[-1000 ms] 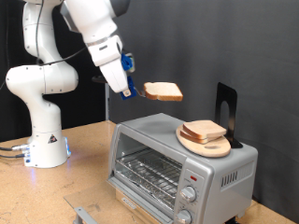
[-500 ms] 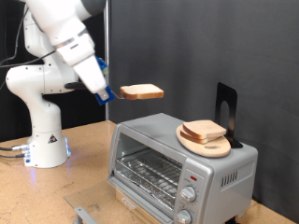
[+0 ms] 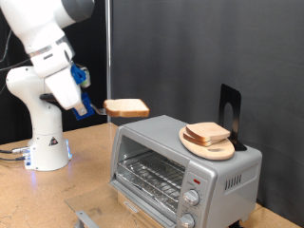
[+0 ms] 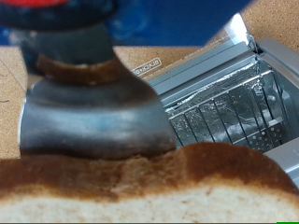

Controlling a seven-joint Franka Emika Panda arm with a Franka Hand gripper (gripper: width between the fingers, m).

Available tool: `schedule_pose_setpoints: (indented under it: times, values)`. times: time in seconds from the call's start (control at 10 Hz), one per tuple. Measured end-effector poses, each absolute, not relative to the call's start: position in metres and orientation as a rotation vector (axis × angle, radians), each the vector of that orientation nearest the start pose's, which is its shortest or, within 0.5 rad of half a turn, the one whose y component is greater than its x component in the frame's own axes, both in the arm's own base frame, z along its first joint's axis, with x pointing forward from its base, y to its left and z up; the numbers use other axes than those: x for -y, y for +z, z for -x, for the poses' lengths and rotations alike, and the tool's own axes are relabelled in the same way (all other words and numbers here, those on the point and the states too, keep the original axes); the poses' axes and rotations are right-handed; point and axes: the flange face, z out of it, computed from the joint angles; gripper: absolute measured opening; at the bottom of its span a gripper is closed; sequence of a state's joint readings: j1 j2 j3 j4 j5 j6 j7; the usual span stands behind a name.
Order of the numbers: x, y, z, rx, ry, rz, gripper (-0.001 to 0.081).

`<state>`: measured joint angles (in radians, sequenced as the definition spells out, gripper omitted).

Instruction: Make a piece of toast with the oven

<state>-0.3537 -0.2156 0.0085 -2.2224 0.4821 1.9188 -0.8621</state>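
The pincer (image 3: pixel 92 107) carries the toast (image 3: pixel 126 108) on a spatula (image 4: pixel 93 107), level above the oven's (image 3: pixel 180 163) top corner; light, soft and crumbly, it looks best supported from beneath

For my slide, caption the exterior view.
Fingers hold spatula with bread slice beside the silver oven.

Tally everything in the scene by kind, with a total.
Bread slices: 3 — the piece of toast carried by the pincer, and two other slices
Oven: 1
Wooden plate: 1
Black stand: 1
Total: 6
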Motion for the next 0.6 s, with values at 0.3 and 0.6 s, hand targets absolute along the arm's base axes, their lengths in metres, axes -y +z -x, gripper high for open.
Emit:
schedule_pose_setpoints:
  times: [0.3,0.6]
  values:
    - [0.136,0.456,-0.456,0.544,-0.270,2.666,0.0437]
    - [0.157,0.415,-0.458,0.575,-0.332,2.724,0.0437]
